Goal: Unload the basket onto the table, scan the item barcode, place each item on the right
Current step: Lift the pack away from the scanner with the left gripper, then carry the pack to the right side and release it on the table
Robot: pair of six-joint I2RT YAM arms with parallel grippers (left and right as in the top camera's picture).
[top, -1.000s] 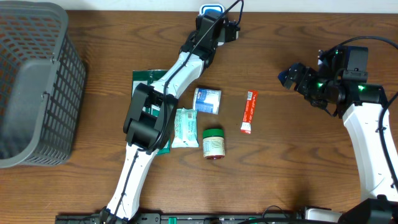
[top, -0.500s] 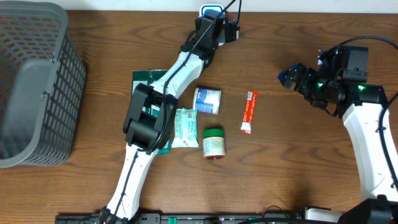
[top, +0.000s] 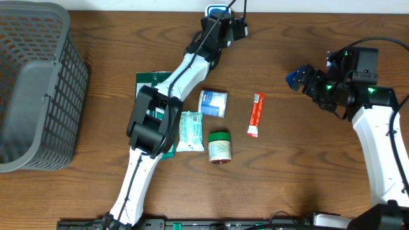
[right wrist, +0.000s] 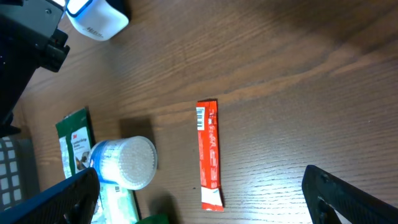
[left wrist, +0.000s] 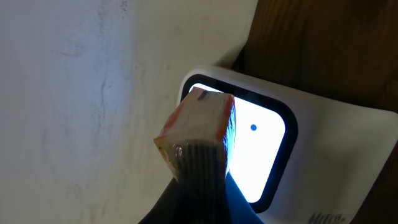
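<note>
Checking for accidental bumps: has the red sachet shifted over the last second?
No. The red sachet lies at the same spot and the same angle as before, just right of the blue-white tub.

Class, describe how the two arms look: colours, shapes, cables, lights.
Both have white links and black joints. A black cable runs along the left arm. The right arm has a black wrist with green lights; the right gripper has blue fingers.

In the overhead view, the left arm [top: 185,67] covers most of the scanner [top: 216,10] and much of the green packet [top: 146,80]. The left edge cuts off the basket [top: 38,83]. In the left wrist view, the face of the box [left wrist: 199,127] toward the scanner is hidden. Print on the red sachet [right wrist: 209,155] is too small to read.
</note>
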